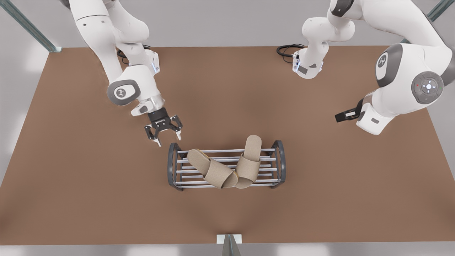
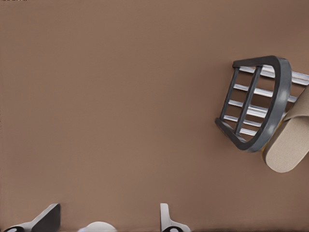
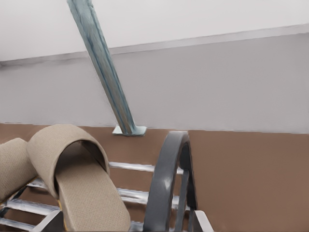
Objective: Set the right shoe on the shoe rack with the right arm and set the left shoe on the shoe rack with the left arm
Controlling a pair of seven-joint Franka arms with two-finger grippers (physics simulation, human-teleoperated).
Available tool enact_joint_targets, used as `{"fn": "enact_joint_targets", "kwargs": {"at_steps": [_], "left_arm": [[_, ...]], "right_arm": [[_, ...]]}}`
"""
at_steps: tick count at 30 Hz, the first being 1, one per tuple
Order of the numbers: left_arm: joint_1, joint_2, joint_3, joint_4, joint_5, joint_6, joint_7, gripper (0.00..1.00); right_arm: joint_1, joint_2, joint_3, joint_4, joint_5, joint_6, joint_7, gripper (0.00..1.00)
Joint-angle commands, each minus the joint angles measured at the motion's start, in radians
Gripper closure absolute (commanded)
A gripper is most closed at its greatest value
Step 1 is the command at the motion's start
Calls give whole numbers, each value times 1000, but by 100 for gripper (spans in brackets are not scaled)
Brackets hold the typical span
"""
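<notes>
Slipper (image 1: 213,172) overlaps its twin (image 1: 249,161) on the shoe rack (image 1: 173,163); left hand (image 1: 168,139) hangs released near its end; right hand (image 1: 339,116), well apart, is released too.

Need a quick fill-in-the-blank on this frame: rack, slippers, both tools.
The shoe rack holds ___ slippers.
The left tool, near the rack's end at the front view's left, has its fingers ___.
The right tool waits off at the front view's ___.
Missing words: two; open; right.
</notes>
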Motion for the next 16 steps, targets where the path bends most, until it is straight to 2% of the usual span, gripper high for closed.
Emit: {"fn": "enact_joint_targets", "kwargs": {"at_steps": [1,2,3,4,6,9,16], "left_arm": [[0,-1,-2,2,14,-34,384,0],[0,-3,-3,2,14,-37,384,0],[0,-9,0,2,14,-39,384,0],[0,-11,9,2,14,-39,384,0],[0,-12,9,2,14,-42,384,0],[0,-4,1,2,15,-60,386,0],[-1,0,0,0,17,-75,386,0]], "right_arm": [[29,-28,49,155,1196,-851,-845,0],[46,-45,-66,306,1350,-1162,-1200,0],[127,-44,-229,398,1422,-1363,-1497,0],[142,-44,-344,426,1445,-1460,-1747,0],[141,-4,-539,418,1512,-1433,-1992,0],[105,171,-546,587,1531,-1496,-2018,0],[75,168,-542,576,1531,-1468,-2018,0]]}}
